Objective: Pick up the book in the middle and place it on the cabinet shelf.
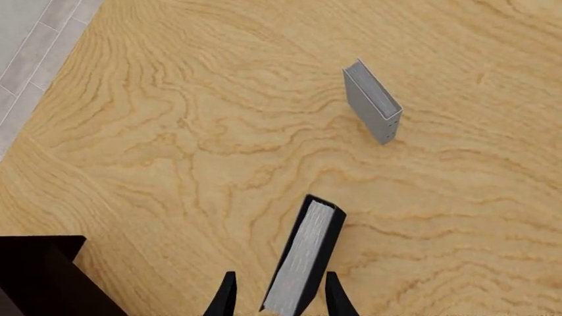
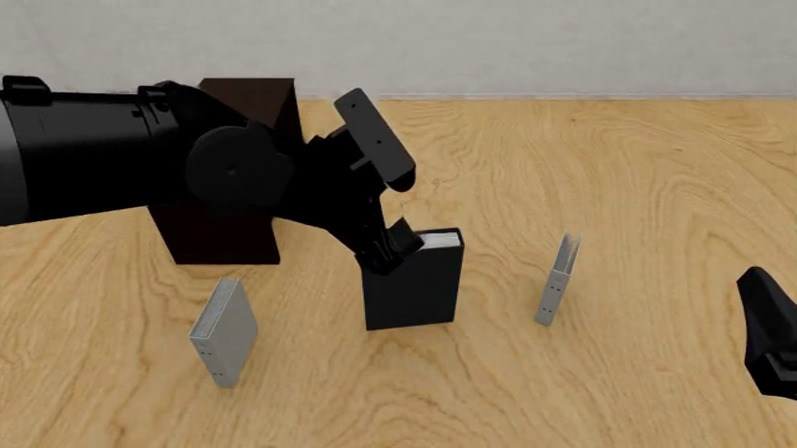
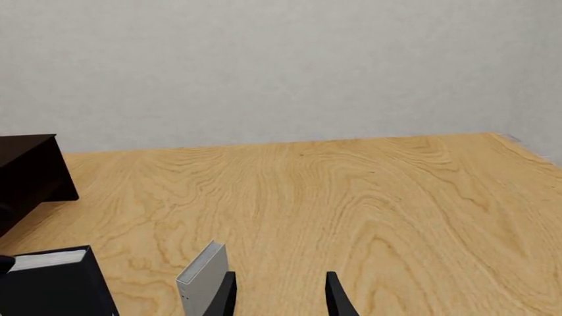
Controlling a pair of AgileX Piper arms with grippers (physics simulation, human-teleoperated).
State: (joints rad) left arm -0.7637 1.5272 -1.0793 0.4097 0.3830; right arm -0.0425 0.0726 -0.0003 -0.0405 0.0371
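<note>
Where the front view's lower right corner cuts it off, the right gripper shows only as a dark tip above the table; its wrist view shows its two fingertips spread apart with nothing between them. Low on the left of the front view a thin grey book stands upright, and a second grey book stands right of centre, well apart from it. Between them, at the centre of the frame, the book stands upright on the table, black with its white page edge on top. The left gripper reaches down from the upper left to the book's top left corner; in its wrist view the fingertips straddle the book, one on each cover, though whether they press it I cannot tell. Farther back, at the upper left behind the arm, the dark cabinet shelf stands on the table with nothing visible on its top.
</note>
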